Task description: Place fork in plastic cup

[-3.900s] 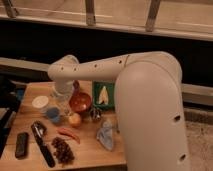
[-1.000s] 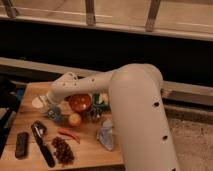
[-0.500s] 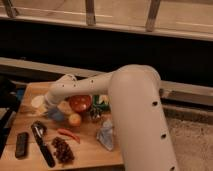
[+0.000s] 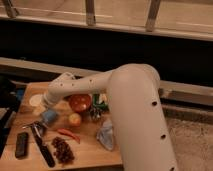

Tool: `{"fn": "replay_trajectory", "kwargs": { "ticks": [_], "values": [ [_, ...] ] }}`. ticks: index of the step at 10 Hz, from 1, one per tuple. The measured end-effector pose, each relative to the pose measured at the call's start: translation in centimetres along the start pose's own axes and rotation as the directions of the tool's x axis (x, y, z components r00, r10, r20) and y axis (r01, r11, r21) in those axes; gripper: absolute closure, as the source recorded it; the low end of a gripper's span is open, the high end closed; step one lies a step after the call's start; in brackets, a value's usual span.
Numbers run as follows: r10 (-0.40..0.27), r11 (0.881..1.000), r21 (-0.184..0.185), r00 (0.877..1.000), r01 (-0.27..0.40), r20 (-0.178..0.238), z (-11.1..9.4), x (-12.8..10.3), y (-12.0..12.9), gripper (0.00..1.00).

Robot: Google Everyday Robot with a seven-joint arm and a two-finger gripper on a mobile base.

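Several items crowd the wooden table (image 4: 90, 150): near the front, a black-handled tool (image 4: 44, 150) and red chili pepper (image 4: 69, 134). Farther back, the gripper (image 4: 47, 106) hovers just above the light-blue plastic cup (image 4: 49, 117). The fork isn't discernible. Descending off-centre could tip the cup.

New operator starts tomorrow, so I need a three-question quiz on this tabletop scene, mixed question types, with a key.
1. True or false: the red chili pepper lies inside the red-orange bowl.
2. Which object sits nearest the gripper? A) plastic cup B) crumpled bag C) black remote
3. Fill in: the black-handled tool lies on the wooden ____.

Key: 1 false; 2 A; 3 table.
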Motion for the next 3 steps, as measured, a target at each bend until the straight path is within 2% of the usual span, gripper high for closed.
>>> {"fn": "replay_trajectory", "kwargs": {
  "ticks": [1, 3],
  "values": [
    [0.001, 1.0, 0.024, 1.0, -0.001, 0.003, -1.13, -0.64, -0.28, 0.22],
    [0.004, 0.999, 0.032, 1.0, -0.004, 0.002, -1.4, -0.57, -0.54, 0.22]
  ]
}}
